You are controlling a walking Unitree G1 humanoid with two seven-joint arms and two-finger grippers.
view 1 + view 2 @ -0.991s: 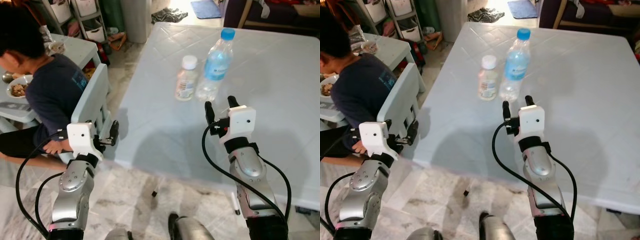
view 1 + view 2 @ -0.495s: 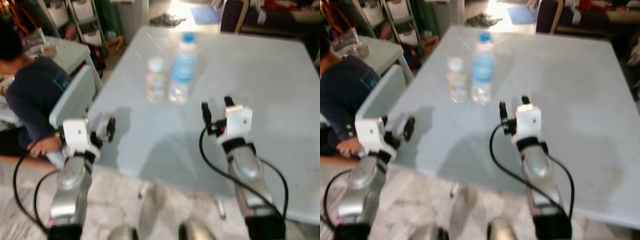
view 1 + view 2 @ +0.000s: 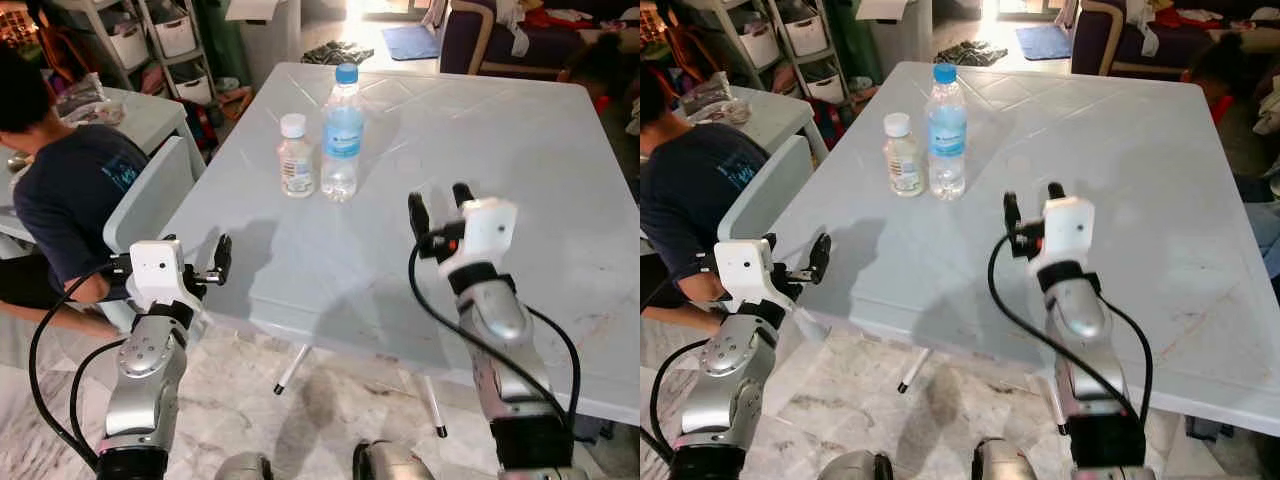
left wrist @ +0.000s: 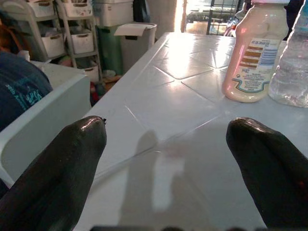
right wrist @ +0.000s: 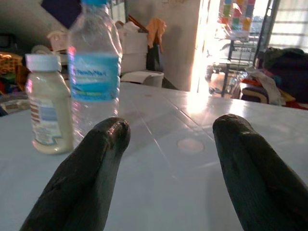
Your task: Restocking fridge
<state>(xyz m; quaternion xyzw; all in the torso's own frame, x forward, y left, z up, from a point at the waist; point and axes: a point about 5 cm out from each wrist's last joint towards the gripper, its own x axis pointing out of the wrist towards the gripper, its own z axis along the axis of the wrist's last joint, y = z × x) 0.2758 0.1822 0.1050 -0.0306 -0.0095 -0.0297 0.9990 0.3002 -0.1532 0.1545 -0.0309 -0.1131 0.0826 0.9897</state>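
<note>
A clear water bottle (image 3: 342, 135) with a blue cap and blue label stands upright on the pale grey-blue table (image 3: 520, 130), toward its far left part. Touching or nearly touching its left side is a small milky bottle (image 3: 295, 157) with a white cap. My right gripper (image 3: 440, 203) hovers over the table's near middle, open and empty, short of both bottles; its wrist view shows the water bottle (image 5: 95, 67) and the small bottle (image 5: 45, 103) ahead. My left gripper (image 3: 212, 268) is open and empty at the table's near left edge, with the small bottle (image 4: 252, 53) far ahead.
A person in a dark blue shirt (image 3: 70, 190) sits at left on a pale chair (image 3: 150, 200), close to my left arm. Shelves with bins (image 3: 165, 35) stand at the back left, a dark sofa (image 3: 500, 40) behind the table. Marble floor (image 3: 330, 400) lies below.
The whole view has shifted as the camera moved; the bottles now appear farther off and more to the left. Both grippers stay open and empty.
</note>
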